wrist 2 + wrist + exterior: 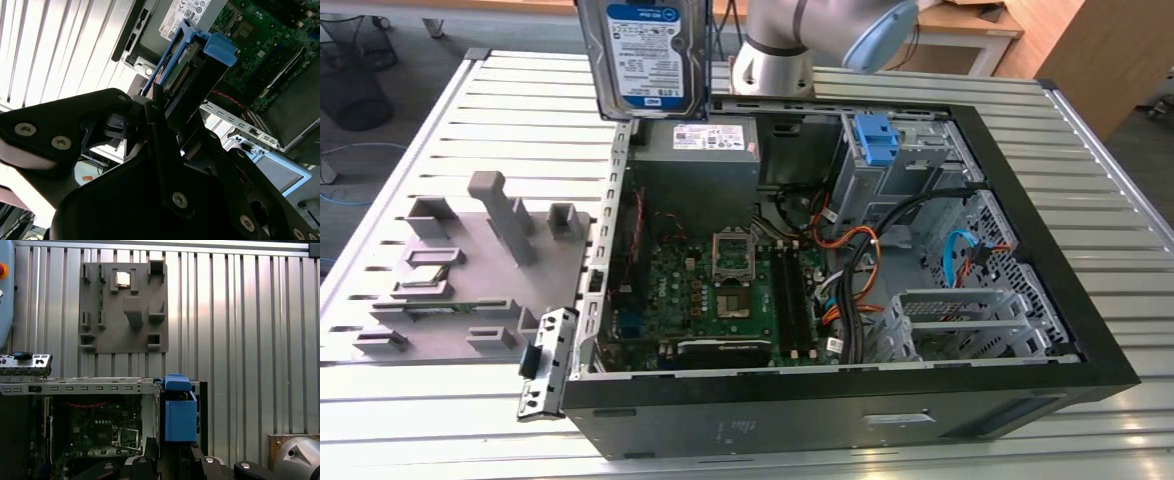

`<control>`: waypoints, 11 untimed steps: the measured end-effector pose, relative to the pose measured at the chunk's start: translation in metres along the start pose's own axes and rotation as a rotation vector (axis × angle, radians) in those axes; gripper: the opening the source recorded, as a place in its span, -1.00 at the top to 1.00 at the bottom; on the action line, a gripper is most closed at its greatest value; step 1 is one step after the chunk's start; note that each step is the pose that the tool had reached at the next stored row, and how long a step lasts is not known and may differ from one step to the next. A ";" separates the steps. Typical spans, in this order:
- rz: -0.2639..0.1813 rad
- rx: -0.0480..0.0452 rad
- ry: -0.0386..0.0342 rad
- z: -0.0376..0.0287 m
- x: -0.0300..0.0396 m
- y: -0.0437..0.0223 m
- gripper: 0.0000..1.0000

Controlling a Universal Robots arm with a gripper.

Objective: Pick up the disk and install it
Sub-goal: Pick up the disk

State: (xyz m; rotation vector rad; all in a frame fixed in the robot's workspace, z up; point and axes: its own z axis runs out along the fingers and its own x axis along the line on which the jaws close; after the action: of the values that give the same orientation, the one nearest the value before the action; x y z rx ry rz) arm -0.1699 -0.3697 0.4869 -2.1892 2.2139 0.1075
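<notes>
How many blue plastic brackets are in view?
2. One bracket frames the disk held in the tool; the other bracket sits inside the open case. More may be hidden.

The arm [781, 40] stood high, wrist bent over — its gripper [175, 100] pointed downward, fingers [156, 120] clamped on the disk [647, 55].

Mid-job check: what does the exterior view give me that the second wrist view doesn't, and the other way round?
Exterior view: the disk hangs upright, label facing the camera, above the power supply end of the open computer case. A grey fixture plate lies to the exterior view's left of the case, and a blue-fronted drive cage sits inside it.
Second wrist view: the tool is clamped on the disk's edge, with the blue bracket and connector side showing.
Both: the disk, the power supply and the motherboard.
</notes>
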 end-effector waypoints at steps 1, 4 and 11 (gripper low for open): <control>0.000 -0.0001 0.0001 -0.0001 0.0000 -0.0028 0.30; 0.000 0.0000 0.0000 -0.0004 -0.0001 -0.0115 0.30; 0.000 0.0000 0.0000 -0.0010 -0.0004 -0.0325 0.30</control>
State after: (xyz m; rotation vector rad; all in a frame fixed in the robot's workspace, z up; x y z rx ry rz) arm -0.1374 -0.3697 0.4869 -2.1892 2.2139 0.1075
